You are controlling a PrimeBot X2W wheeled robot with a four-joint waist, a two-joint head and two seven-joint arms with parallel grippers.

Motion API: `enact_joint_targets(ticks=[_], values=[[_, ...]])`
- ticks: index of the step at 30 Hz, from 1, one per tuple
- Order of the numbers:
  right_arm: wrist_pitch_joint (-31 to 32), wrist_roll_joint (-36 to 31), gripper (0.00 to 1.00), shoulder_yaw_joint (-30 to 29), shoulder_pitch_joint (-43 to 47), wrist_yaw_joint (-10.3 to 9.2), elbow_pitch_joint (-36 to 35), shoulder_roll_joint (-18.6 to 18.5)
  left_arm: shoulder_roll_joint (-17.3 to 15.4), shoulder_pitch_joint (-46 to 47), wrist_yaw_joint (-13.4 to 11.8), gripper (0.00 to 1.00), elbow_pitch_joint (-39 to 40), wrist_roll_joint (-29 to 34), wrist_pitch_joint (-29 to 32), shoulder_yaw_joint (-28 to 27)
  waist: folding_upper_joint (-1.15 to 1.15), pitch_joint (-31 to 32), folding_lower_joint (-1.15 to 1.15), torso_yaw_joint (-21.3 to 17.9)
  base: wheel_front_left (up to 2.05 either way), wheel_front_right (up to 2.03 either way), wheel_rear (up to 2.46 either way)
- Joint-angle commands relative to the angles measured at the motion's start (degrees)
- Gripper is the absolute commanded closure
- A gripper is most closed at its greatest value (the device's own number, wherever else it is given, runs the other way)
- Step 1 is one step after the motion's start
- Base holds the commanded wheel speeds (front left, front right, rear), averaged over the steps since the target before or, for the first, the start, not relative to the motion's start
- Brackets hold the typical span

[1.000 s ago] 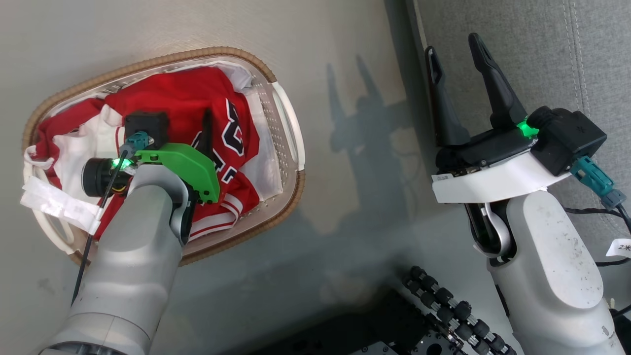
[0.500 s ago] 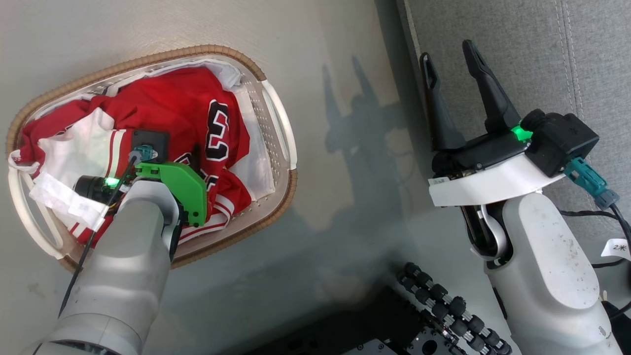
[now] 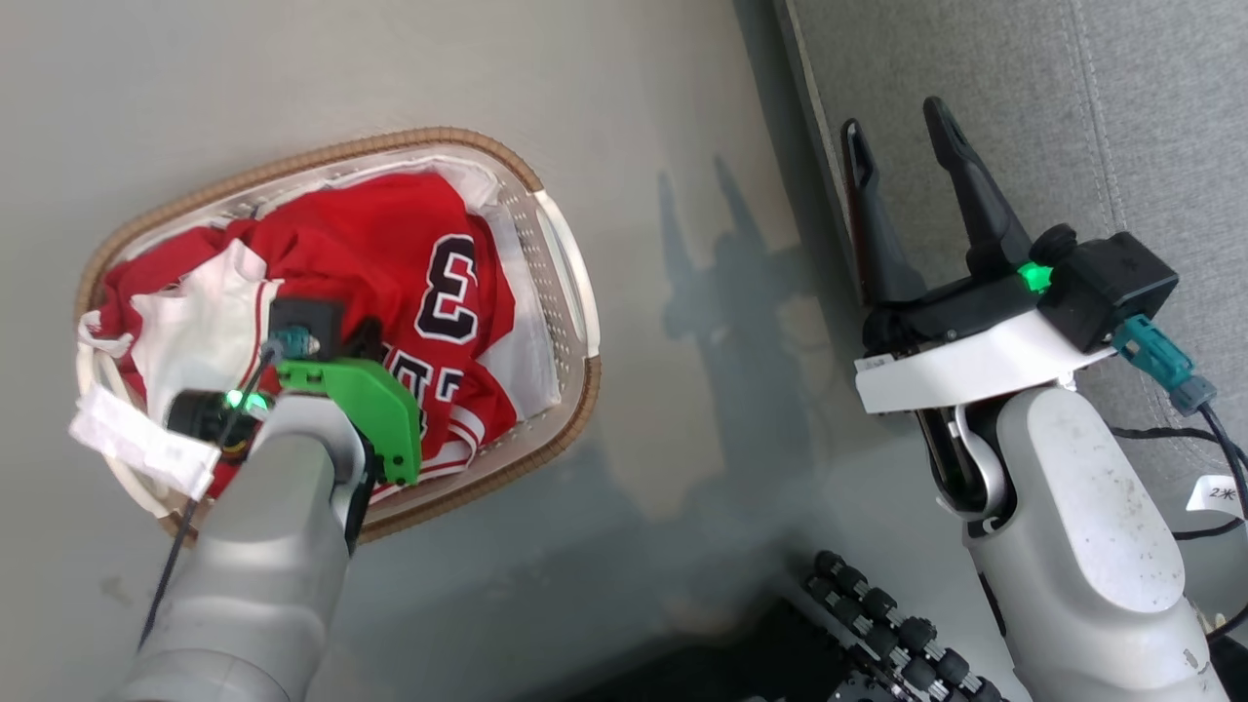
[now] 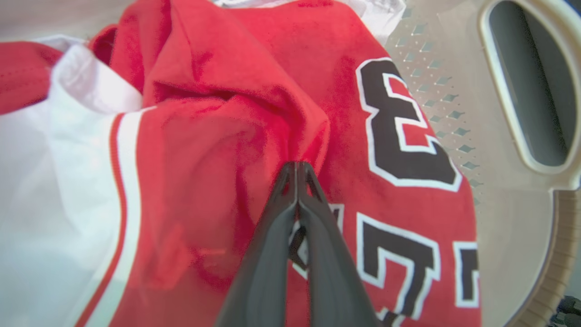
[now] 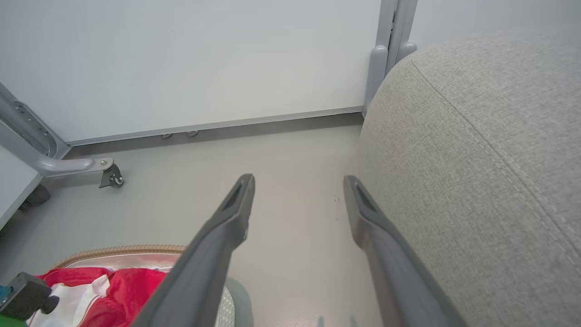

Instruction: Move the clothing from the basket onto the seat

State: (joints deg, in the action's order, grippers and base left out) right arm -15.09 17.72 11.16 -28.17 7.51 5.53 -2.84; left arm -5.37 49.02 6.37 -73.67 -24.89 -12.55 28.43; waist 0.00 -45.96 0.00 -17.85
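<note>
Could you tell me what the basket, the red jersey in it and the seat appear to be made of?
Basket: likely white moulded plastic, matte, judging by its punched holes; brown rim looks woven.
Red jersey: soft knit fabric, probably synthetic, creasing in folds.
Seat: grey woven upholstery, matte, with stitched seams.

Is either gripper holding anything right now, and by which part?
The left gripper is shut on a raised fold of the red jersey beside the numeral 3. The right gripper is open, holding nothing.
</note>
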Motion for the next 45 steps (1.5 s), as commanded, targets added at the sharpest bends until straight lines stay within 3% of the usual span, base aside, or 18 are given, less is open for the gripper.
enact_joint_targets(ticks=[1,9,29,37,45], values=[[-0.11,-0.42,0.00,0.00,0.95,-0.05,0.39,-0.17,0.18,-1.42,0.35,1.00,-0.04,-0.64,-0.71,-0.08,0.00,3.51,0.00,1.32,0.00,0.00,0.00],[-0.11,-1.82,0.00,-0.06,3.31,-0.04,2.56,-0.18,1.68,-5.94,1.16,1.00,3.53,-3.42,-2.70,-0.96,0.00,11.56,0.00,4.04,0.00,0.00,0.00],[-0.11,-5.17,0.00,-1.80,14.35,-0.05,6.64,-0.21,2.32,-24.91,1.17,1.00,40.26,-0.99,-2.61,-11.57,0.00,33.36,0.00,12.50,0.00,0.00,0.00],[-0.11,-5.60,0.00,-0.94,17.90,-0.04,7.59,-0.20,2.41,-27.31,1.17,1.00,53.30,-1.82,-2.61,-13.42,0.00,38.43,0.00,14.00,0.00,0.00,0.00],[-0.11,-5.91,0.00,-0.61,20.46,-0.05,8.21,-0.19,2.41,-24.05,1.18,1.00,63.84,-3.06,-2.61,-12.94,0.00,41.52,0.00,14.89,0.00,0.00,0.00]])
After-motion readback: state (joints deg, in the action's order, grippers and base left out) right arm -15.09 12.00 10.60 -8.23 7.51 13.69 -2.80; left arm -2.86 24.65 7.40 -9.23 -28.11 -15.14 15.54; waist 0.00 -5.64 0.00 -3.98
